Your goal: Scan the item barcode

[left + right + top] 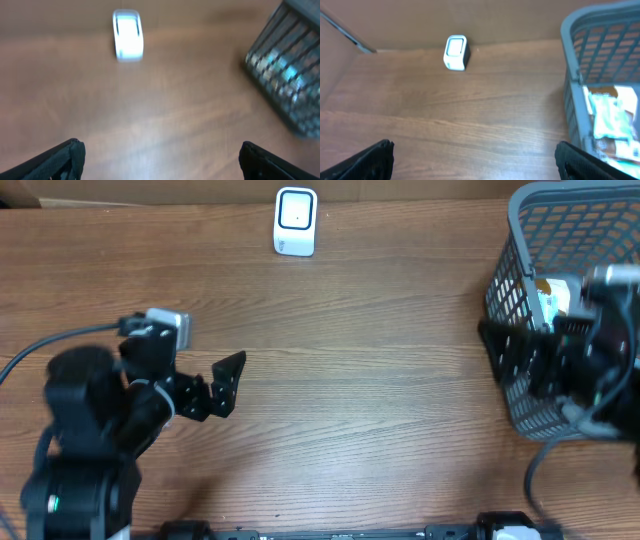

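A white barcode scanner (295, 222) stands upright at the far edge of the wooden table; it also shows in the left wrist view as the scanner (128, 35) and in the right wrist view as the scanner (455, 52). A packaged item (612, 122) lies inside the grey mesh basket (530, 240) at the right. My left gripper (231, 385) hovers open over the left of the table, fingers (65, 159) wide apart with only bare wood between them. My right gripper (515, 365) is open at the basket's left wall, nothing between its fingers (590, 162).
The basket (572, 75) takes up the right side of the table, and the basket (285, 80) shows blurred in the left wrist view. A cable (40, 345) trails at the left edge. Bare wood lies between the two arms and the scanner.
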Robot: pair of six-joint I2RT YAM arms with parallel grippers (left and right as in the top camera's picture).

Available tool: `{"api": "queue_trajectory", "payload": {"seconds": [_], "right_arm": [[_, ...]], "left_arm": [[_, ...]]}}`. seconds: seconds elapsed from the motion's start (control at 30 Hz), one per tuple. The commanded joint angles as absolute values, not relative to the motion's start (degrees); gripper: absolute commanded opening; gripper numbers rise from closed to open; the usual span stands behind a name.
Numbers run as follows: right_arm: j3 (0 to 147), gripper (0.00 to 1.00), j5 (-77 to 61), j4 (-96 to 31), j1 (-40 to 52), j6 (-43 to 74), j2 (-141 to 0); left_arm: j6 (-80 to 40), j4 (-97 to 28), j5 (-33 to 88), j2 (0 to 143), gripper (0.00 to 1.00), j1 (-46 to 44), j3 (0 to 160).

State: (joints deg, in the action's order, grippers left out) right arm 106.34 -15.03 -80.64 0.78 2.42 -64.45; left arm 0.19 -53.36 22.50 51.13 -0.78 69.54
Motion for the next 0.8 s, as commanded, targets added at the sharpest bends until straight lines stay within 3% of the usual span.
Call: {"api": "queue_trajectory", "payload": {"seconds": [0.0, 0.07, 0.13, 0.23, 0.33, 0.77], "right_arm": [[116.2, 1.0, -12.86, -85.25, 0.62, 1.19, -71.13], [118.19, 1.0, -10.66, -87.81, 0.62, 1.21, -73.95], [118.48, 1.0, -5.93, -88.79, 0.6, 2.76, -75.48], [118.48, 1.0, 6.46, -90.65, -0.3, 10.96, -77.23], [118.48, 1.0, 13.52, -91.92, -4.12, 15.29, -78.28], [118.48, 1.0, 11.51, -90.76, -27.97, 15.18, -90.72]], "left_arm": [[1.76, -56.51, 22.85, 55.31, 1.0, -0.78, 70.32], [0.86, -57.39, 20.73, 57.98, 0.91, -0.75, 70.32], [-4.03, -57.58, 17.1, 60.36, 0.89, -0.73, 70.32], [-11.11, -57.65, 11.84, 63.61, 1.0, -0.67, 70.32], [-12.05, -57.63, 11.18, 66.61, 1.0, -0.67, 70.32], [-12.05, -58.28, 10.98, 76.66, 1.0, -0.67, 70.32]]}}
